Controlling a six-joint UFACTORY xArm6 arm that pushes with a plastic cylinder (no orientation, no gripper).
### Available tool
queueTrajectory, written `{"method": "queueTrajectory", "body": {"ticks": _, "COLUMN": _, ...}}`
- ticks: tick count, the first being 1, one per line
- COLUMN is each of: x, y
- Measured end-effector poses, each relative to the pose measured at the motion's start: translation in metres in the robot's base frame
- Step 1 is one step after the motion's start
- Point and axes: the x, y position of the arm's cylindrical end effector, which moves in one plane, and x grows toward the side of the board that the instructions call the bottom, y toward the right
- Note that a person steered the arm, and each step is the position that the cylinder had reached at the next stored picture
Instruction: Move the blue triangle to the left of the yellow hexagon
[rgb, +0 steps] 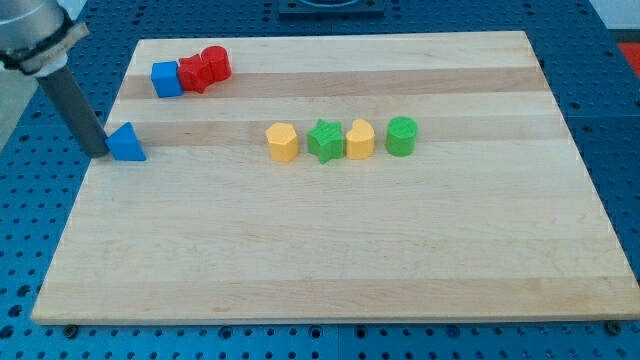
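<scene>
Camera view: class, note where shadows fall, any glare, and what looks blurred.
Camera view: soft, even light; my tip and the blue triangle cast faint shadows on the wooden board; no strong glare; the arm's upper part at the view's top left looks slightly blurred, while the yellow hexagon is sharp.

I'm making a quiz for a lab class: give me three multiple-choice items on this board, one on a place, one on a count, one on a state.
1. Where is my tip relative to the blue triangle?
A. at its left side in the view
B. at its right side
C. across the board

2. How many green blocks are there?
A. one
B. two
C. three

3. The yellow hexagon and the green star are
A. stacked
B. apart, with a small gap
C. at opposite edges

Answers: 1 A, the rod's end stands against the triangle's left edge. 2 B, the star and a green cylinder. 3 B, wood shows between them.
</scene>
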Motion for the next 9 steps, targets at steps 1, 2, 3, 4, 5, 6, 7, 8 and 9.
{"method": "queueTrajectory", "body": {"ticks": 1, "x": 0.004, "y": 0.018}}
{"method": "queueTrajectory", "body": {"ticks": 2, "x": -0.001, "y": 0.019}}
{"method": "queueTrajectory", "body": {"ticks": 3, "x": -0.015, "y": 0.022}}
{"method": "queueTrajectory", "body": {"ticks": 4, "x": -0.017, "y": 0.05}}
{"method": "queueTrajectory", "body": {"ticks": 5, "x": -0.017, "y": 0.08}}
{"method": "queueTrajectory", "body": {"ticks": 6, "x": -0.017, "y": 0.098}}
{"method": "queueTrajectory", "body": {"ticks": 7, "x": -0.017, "y": 0.106}}
{"method": "queueTrajectory", "body": {"ticks": 8, "x": -0.017, "y": 0.12}}
{"method": "queueTrajectory", "body": {"ticks": 9, "x": -0.017, "y": 0.127}}
